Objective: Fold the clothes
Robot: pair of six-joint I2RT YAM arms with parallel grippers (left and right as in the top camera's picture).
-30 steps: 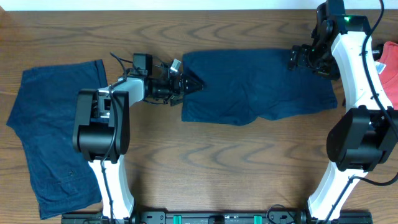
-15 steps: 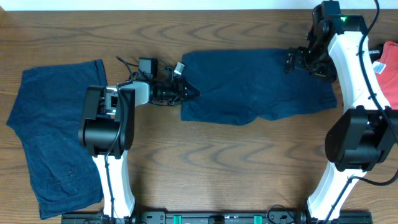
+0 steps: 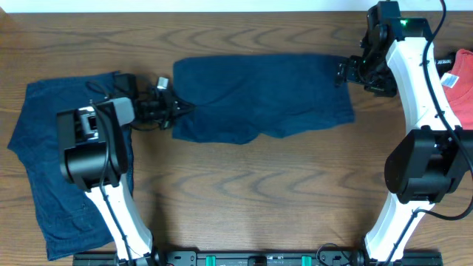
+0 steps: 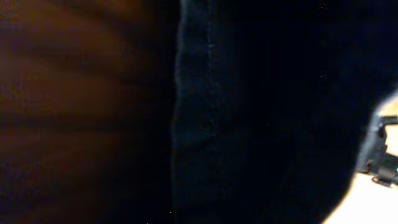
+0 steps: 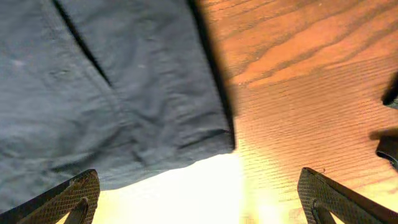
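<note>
my left gripper point(image 3: 176, 111) is clamped shut on the left edge of the middle garment point(image 3: 259, 96), where the cloth gathers to a small point at my fingertips; in the left wrist view dark fabric fills about half the picture, with a stitched hem point(image 4: 208, 112) running top to bottom. my right gripper point(image 3: 342, 72) hangs with its jaws spread wide and nothing in them, over the garment's upper right corner, and its fingertips point(image 5: 74, 196) frame the cloth's edge and bare wood from above. the garment lies flat on the table point(image 3: 259, 199), a little back of centre, between my two arms. it is plain dark navy, wrinkled, with a wavy near edge, and far wider than either gripper. i judge it light, limp and not fragile: it will sag and bunch wherever i don't hold it, and drag on the wood rather than slide cleanly. the hems and corners look like the firmest places to pinch, so a corner for each gripper seems best. a second garment point(image 3: 52, 162), the same navy, lies at the far left under my left arm, and a red cloth point(image 3: 463, 85) shows at the right edge.
</note>
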